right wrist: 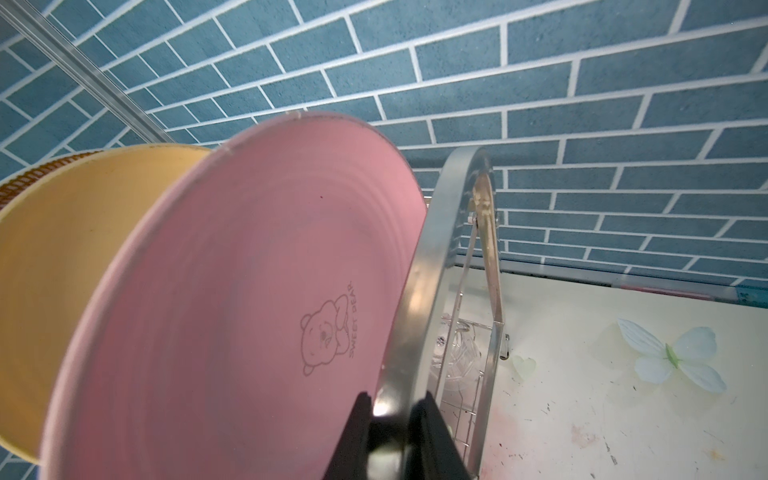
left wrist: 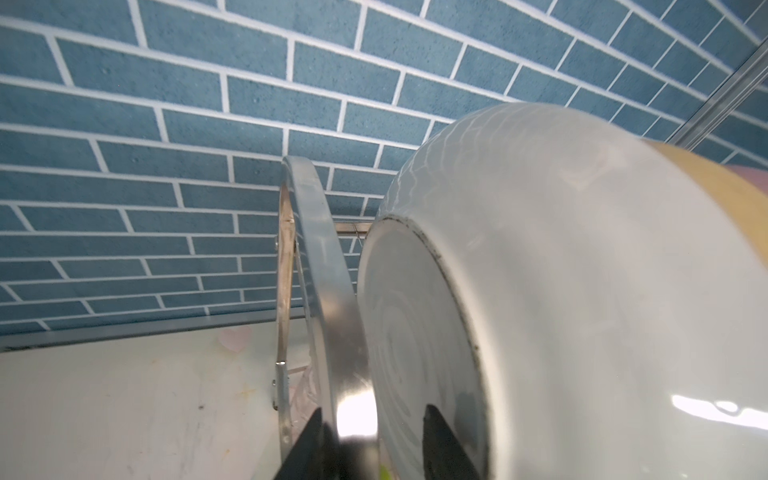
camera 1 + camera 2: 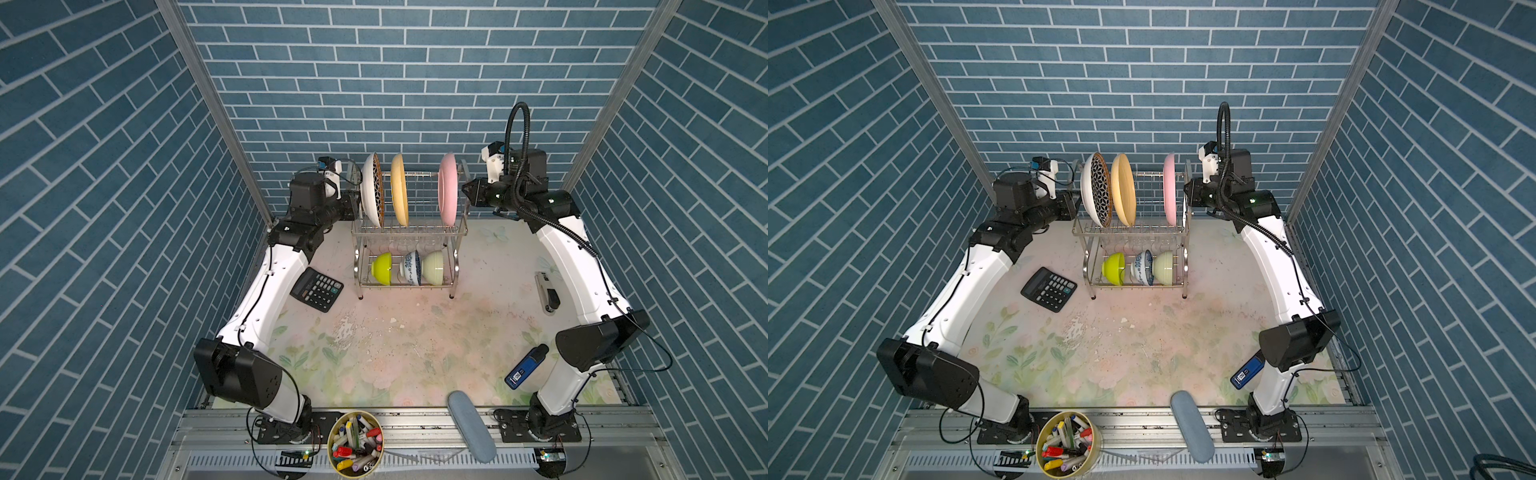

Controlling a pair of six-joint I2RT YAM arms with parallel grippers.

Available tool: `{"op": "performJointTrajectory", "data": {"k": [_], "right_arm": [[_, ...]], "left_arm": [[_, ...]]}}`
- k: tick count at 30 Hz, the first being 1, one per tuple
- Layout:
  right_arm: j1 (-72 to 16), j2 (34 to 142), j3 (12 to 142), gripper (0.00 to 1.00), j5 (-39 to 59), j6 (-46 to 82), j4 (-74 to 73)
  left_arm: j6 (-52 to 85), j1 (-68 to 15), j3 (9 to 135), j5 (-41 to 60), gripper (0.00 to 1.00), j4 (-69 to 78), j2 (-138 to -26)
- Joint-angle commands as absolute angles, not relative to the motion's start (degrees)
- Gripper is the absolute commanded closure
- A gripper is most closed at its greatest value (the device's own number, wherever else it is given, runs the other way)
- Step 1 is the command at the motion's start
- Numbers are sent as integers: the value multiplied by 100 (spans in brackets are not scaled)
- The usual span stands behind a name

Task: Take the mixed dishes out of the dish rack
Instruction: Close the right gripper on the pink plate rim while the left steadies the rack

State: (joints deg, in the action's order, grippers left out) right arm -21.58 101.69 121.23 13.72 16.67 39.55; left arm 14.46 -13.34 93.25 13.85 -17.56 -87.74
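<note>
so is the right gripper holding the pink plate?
No, the right gripper clamps the rack frame beside the pink plate.

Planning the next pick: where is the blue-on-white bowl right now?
In both top views the blue-on-white bowl sits in the lower tier of the dish rack, between the lime bowl on its left and the pale-green bowl on its right.

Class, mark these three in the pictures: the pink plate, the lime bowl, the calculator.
pink plate [image 3: 448,189]: in a top view, middle of its visible face.
lime bowl [image 3: 380,268]: in a top view, its outer wall.
calculator [image 3: 317,289]: in a top view, its keypad.
</note>
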Motion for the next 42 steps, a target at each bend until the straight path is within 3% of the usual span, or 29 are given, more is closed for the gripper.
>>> {"op": "performJointTrajectory", "data": {"k": [1,3,13,17,18,21,31,42], "right_arm": [[-2162,10111,12276,75,1471,901,3905],[-2162,10042,12210,70,1503,923,3884],[-2154,9951,12194,68,1494,940,3929],[-2162,9908,12194,67,1468,932,3951],[-2162,9899,12191,67,1455,919,3963],[-2162,9862,12198,67,1373,897,3990],[-2162,9842,12168,67,1354,870,3997],[-2160,9733,12243,66,1388,836,4067]], "left_arm": [[1454,-1406,9451,1210,54,-1861,-8629],[1506,-1406,9382,962,50,-1855,-8481],[1558,-1528,9045,337,31,-1735,-7852],[1161,-1938,9106,-393,10,-1931,-7660],[1004,-2080,9182,-537,10,-2022,-7668],[771,-2413,9644,-867,28,-2489,-7859],[574,-3192,12220,-1973,30,-4627,-9354],[435,-3481,12458,-2329,29,-4543,-9407]]}}
